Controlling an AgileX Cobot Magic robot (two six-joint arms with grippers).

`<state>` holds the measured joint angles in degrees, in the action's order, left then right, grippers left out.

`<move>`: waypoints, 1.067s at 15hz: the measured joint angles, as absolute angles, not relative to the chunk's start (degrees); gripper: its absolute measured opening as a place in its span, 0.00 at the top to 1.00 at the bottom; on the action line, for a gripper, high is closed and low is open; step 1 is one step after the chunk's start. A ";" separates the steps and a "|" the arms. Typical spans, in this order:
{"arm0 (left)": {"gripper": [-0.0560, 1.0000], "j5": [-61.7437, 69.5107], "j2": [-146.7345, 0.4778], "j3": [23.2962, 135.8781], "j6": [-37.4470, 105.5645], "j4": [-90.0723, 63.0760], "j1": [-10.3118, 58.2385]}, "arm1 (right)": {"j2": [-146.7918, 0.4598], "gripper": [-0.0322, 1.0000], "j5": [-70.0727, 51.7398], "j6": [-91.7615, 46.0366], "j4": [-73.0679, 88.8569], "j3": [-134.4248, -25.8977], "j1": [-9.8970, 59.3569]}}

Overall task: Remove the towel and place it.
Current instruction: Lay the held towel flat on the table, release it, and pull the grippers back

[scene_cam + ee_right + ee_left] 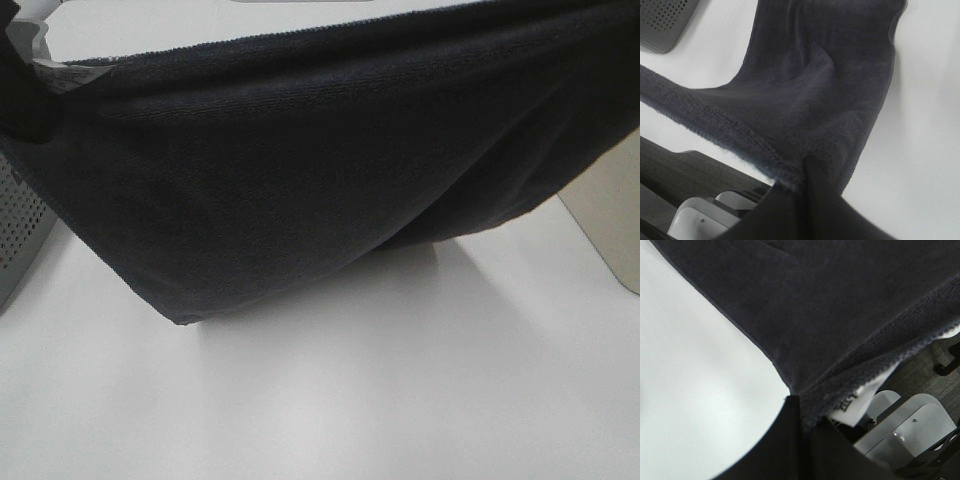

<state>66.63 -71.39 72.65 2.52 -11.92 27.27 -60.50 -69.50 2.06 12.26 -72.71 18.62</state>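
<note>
The towel (330, 170) is dark charcoal terry cloth. It hangs stretched in the air across the exterior high view, above the white table (380, 400), and its lowest corner sags toward the left front. My left gripper (802, 412) is shut on the hemmed edge of the towel (840, 315), beside a white label (856, 405). My right gripper (802, 175) is shut on the towel's (820, 90) other end, pinching the hem. The cloth fills the top of the exterior high view and my left gripper shows at its top-left corner, while my right gripper is outside that view.
A grey perforated basket (15, 225) stands at the table's left edge, also seen as the grey basket (665, 22) in the right wrist view. A pale container (612, 225) stands at the right edge. Bare white table lies below the towel.
</note>
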 joint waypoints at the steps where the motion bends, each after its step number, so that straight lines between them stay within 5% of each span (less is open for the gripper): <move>1: 0.95 66.58 -70.87 71.79 2.75 -11.92 27.27 | -59.13 0.95 -69.33 2.75 12.66 -70.36 18.62; 16: 0.95 66.98 -66.18 43.66 3.95 -24.75 31.05 | -47.10 0.95 -68.47 8.19 23.38 -38.10 18.62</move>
<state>66.98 -66.18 43.66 3.95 -24.75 31.05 -47.10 -68.47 8.19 23.38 -38.10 18.62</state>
